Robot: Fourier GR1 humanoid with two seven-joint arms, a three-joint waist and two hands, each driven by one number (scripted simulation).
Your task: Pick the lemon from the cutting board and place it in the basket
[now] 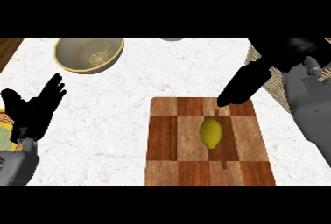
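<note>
A yellow lemon (211,133) lies on the wooden cutting board (183,162), a little above its middle. My right hand (249,81) hangs over the board's far right corner, fingers straight and pointing down-left, its tips just beyond the lemon and apart from it. The round bowl (89,54) with a tan rim stands at the far left of the counter. My left hand (35,109) rests open at the left edge, fingers up.
White marbled counter spreads between bowl and board. A woven basket (278,83) lies at the right behind my right arm. A yellow object (5,131) shows at the left edge under my left hand. A grey thing (171,39) peeks in at the far edge.
</note>
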